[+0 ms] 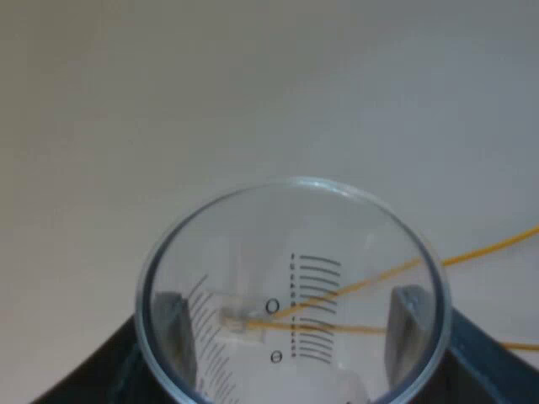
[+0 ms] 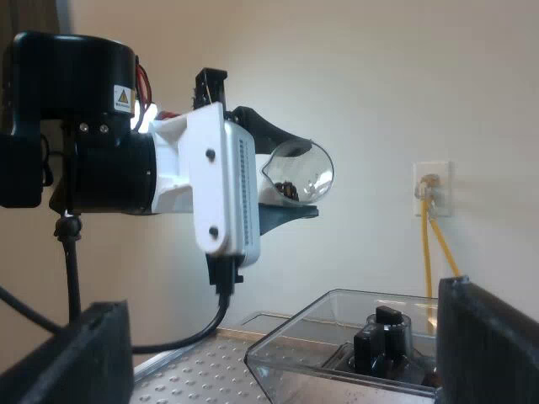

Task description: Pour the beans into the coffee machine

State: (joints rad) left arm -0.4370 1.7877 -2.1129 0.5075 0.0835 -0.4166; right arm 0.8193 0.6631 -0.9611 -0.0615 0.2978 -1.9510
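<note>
My left gripper (image 1: 290,337) is shut on the clear measuring glass (image 1: 290,286), one dark finger on each side of its wall. I look into its open mouth against a pale wall. From the right wrist view the glass (image 2: 296,178) lies tipped on its side in the left gripper (image 2: 286,181), high above the machine's clear bean hopper (image 2: 337,337). A few dark beans (image 2: 289,190) rest on the glass's lower wall. My right gripper (image 2: 286,353) stands open, its fingers wide apart with nothing between them, level with the hopper.
The hopper sits on the machine's perforated metal top (image 2: 194,370), with a black knob (image 2: 383,324) inside it. A wall socket (image 2: 431,189) with a yellow cable hangs on the wall behind.
</note>
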